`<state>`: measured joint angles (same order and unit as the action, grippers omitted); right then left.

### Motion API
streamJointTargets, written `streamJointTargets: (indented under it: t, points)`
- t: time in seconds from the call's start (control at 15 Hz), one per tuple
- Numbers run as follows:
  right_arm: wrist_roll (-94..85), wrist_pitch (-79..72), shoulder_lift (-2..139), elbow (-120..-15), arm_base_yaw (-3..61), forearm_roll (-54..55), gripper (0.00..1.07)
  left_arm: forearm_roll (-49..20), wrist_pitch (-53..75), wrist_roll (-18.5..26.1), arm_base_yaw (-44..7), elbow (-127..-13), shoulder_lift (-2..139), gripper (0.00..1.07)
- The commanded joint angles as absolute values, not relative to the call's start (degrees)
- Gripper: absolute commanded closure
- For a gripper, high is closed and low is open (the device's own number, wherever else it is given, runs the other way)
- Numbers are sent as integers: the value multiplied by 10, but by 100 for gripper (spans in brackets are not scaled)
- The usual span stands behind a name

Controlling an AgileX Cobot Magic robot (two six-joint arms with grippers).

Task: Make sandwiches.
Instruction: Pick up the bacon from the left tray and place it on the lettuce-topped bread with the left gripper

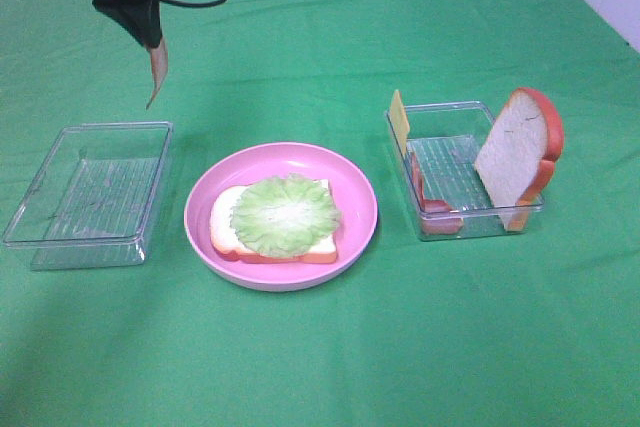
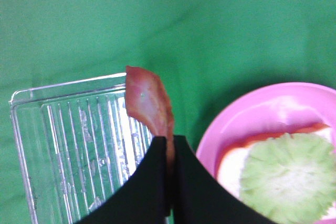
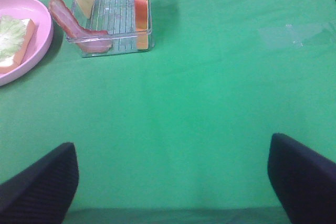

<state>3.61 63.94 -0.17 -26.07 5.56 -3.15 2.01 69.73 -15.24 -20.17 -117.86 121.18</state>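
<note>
Left gripper, aloft, pinches a bacon strip; right gripper gapes, jaws wide.

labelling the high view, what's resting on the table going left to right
left tray → plate → cheese → bacon in right tray → leaning bread

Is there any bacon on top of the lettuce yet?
No, the lettuce lies bare on the bread in the plate; one bacon strip hangs pinched in the left jaws.

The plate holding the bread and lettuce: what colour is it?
The plate is plain pink, shown best in the exterior high view.
</note>
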Motion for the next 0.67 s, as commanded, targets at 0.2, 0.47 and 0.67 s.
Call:
streamJointTargets:
  t: [0.2, 0.47, 0.67]
  points:
    - [28, 632, -16, -260, 56, -31, 14, -25, 756, -131, -258, -1179, 1171, 107]
    - [28, 632, -16, -260, 56, -31, 14, -97, 741, -108, -304, -1179, 1197, 107]
    - [28, 632, -16, -260, 56, -31, 14, -125, 747, -96, -321, -1177, 1220, 107]
